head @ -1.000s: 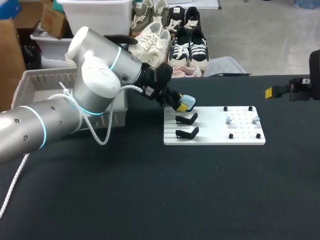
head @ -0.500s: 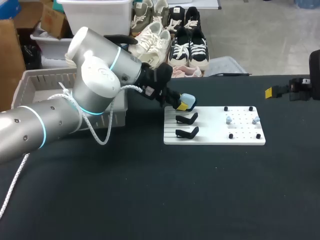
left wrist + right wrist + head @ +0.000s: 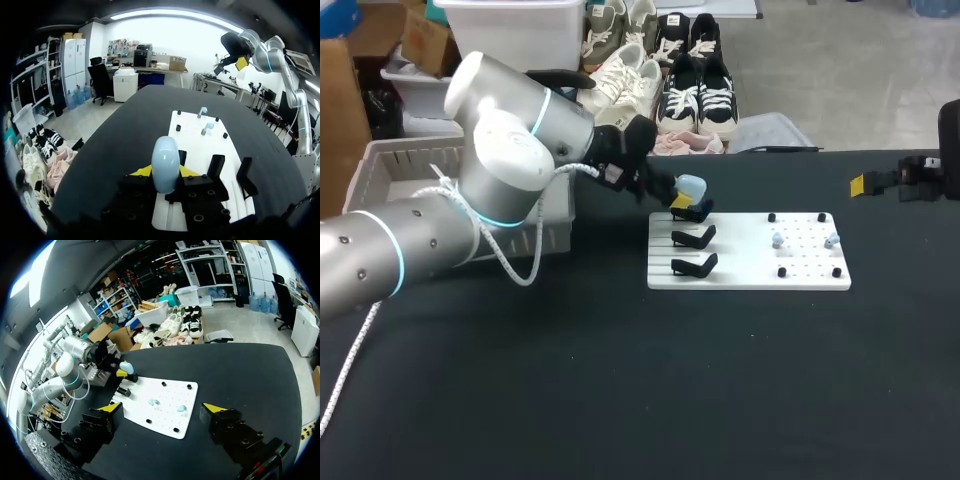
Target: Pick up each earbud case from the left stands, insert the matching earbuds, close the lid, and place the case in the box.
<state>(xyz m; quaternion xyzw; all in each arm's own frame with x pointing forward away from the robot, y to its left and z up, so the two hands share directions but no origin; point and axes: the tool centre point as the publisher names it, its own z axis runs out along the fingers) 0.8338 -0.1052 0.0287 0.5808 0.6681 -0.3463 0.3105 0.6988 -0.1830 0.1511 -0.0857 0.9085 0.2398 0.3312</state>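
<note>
Case [image 3: 690, 187] is clamped in your left gripper [image 3: 685, 204] just above the board's [image 3: 810, 275] far-left corner, apparently clear of its stand [image 3: 701, 211]: pick-up. Next, carry it toward the earbuds [image 3: 777, 240]; your right gripper [image 3: 164, 410] hangs wide open.

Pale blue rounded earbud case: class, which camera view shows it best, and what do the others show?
The left wrist view: the pale blue rounded earbud case appears large and close, held between the yellow tips of the left gripper. The head view shows it small, near the black stands; the right wrist view, about as small.
</note>
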